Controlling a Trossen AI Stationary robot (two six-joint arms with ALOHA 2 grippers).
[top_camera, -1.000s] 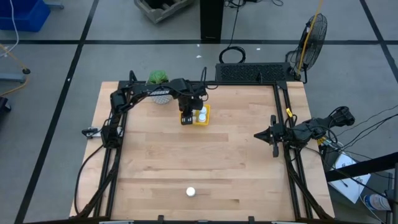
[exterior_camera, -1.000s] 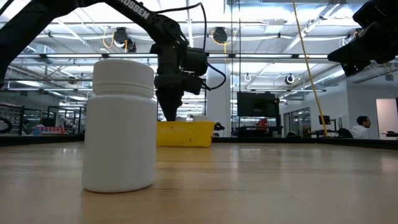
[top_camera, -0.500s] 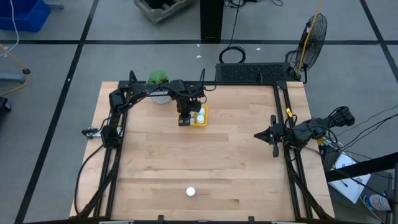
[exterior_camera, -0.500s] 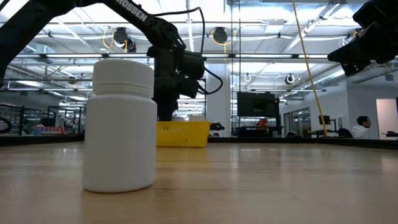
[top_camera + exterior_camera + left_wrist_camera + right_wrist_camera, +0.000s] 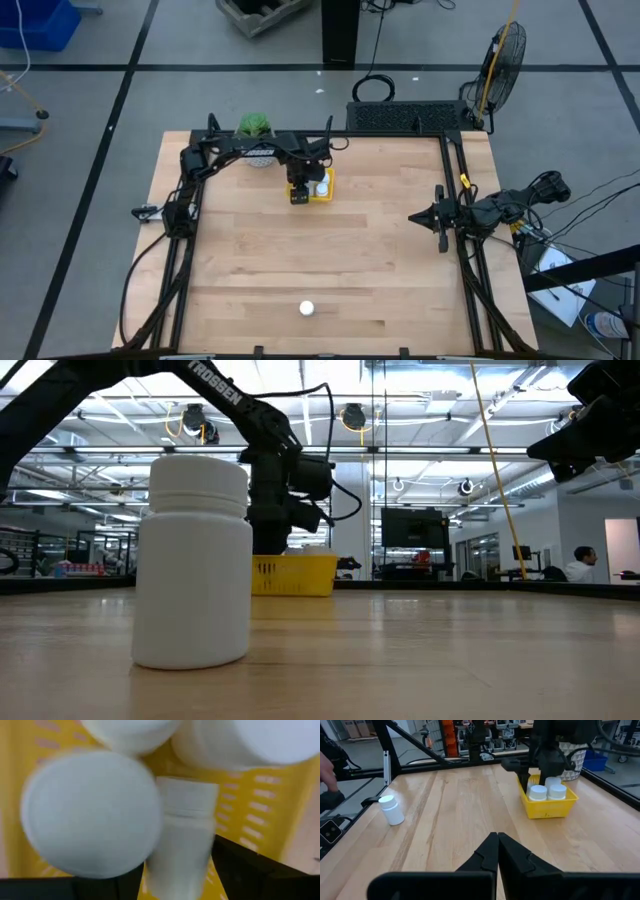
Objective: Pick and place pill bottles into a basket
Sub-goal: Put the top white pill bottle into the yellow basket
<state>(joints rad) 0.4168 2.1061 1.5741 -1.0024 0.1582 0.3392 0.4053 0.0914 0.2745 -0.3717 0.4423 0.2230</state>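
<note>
The yellow basket (image 5: 324, 186) stands at the table's far middle and holds several white pill bottles (image 5: 547, 791). My left gripper (image 5: 298, 190) reaches down into the basket's left part (image 5: 268, 545) and is part open around one pill bottle (image 5: 182, 840), next to the other bottles' caps (image 5: 92, 812). One more pill bottle (image 5: 307, 309) stands upright on its base near the table's front edge, and shows large in the low view (image 5: 192, 560). My right gripper (image 5: 415, 217) is shut and empty above the table's right side (image 5: 497, 851). My left gripper has the pill bottle's body (image 5: 200, 862) between its two open fingers (image 5: 240, 870). The fingers come from above, pointing down into the basket. The bottle's cap end (image 5: 187, 795) points away from the wrist. Whether the bottle touches the basket floor cannot be told.
A white pot with a green plant (image 5: 255, 135) stands just left of the basket at the far edge. Black rails (image 5: 180, 250) run along the table's left and right sides. Bare wood (image 5: 320, 250) lies between the basket and the lone bottle.
My left gripper has gone down from just above the basket until its fingers are inside the basket, behind the basket's wall in the low view, opening around the pill bottle.
</note>
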